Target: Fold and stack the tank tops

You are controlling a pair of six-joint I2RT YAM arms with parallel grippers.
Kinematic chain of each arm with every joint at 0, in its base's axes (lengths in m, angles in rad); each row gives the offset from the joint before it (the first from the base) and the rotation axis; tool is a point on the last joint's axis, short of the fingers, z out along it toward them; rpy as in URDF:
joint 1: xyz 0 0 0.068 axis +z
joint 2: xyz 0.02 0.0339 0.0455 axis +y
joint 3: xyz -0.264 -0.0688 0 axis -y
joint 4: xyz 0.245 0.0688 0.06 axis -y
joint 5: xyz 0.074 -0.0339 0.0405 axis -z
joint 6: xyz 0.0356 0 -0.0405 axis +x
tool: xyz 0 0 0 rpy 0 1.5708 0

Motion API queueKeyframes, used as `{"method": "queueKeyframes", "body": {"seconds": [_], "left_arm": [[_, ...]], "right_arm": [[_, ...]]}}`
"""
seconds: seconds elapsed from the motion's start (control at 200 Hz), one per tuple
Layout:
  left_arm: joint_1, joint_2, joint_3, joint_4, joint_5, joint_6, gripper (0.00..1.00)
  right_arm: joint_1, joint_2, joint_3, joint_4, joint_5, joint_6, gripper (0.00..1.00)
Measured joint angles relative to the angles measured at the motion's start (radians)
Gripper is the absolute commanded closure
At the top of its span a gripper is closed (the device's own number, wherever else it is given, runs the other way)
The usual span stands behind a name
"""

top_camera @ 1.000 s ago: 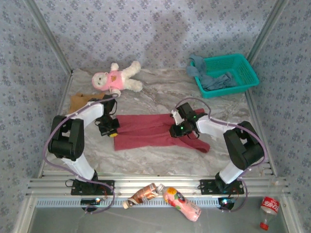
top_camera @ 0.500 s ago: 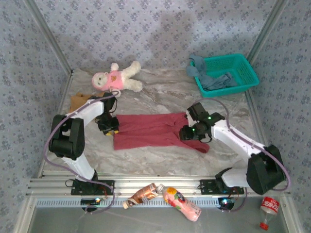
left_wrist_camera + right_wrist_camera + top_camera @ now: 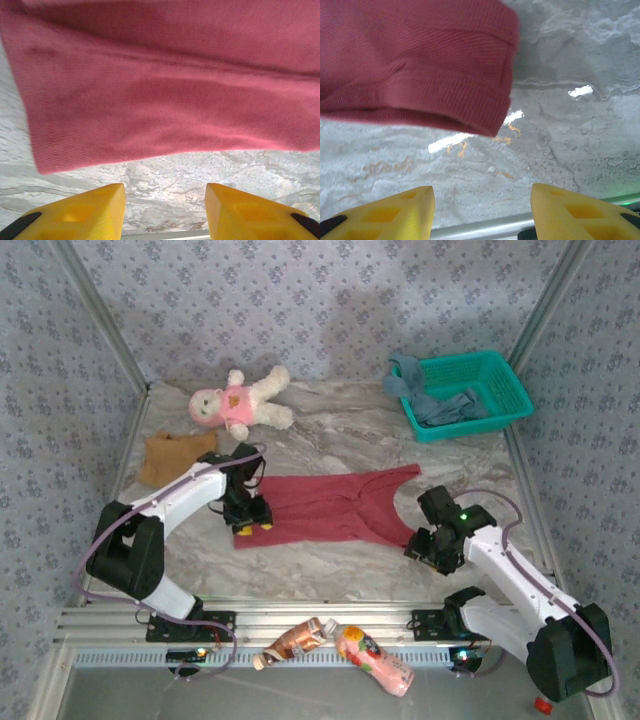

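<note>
Dark red cloth, the red tank top [image 3: 330, 508], lies spread flat across the middle of the marble bench [image 3: 330, 430], its strap end toward the right of the frame. The left claw [image 3: 254, 526] hovers at the top's lower left corner, its yellow fingers [image 3: 80, 212] spread wide with nothing between them. The right claw [image 3: 422, 545] is just off the strap end, likewise parted and empty over bare marble. The tan tank top [image 3: 172, 455] lies folded at the left edge. The dusty blue tank top [image 3: 447, 406] drapes in the teal basket [image 3: 472, 427] at upper right.
</note>
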Motion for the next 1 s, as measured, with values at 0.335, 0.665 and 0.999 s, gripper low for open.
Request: {"method": "queueKeyframes", "body": {"seconds": [0.335, 0.665, 0.999], "left_arm": [[-0.018, 0.0, -0.08, 0.039, 0.026, -0.021, 0.54], [-0.018, 0.005, -0.11, 0.049, 0.026, -0.01, 0.54], [-0.016, 0.052, -0.121, 0.048, -0.014, 0.036, 0.54]], "right_arm": [[-0.107, 0.129, -0.043, 0.209, -0.007, -0.007, 0.63], [-0.163, 0.151, -0.021, 0.234, 0.007, -0.079, 0.88], [-0.235, 0.234, 0.042, 0.263, 0.004, -0.126, 0.91]]}}
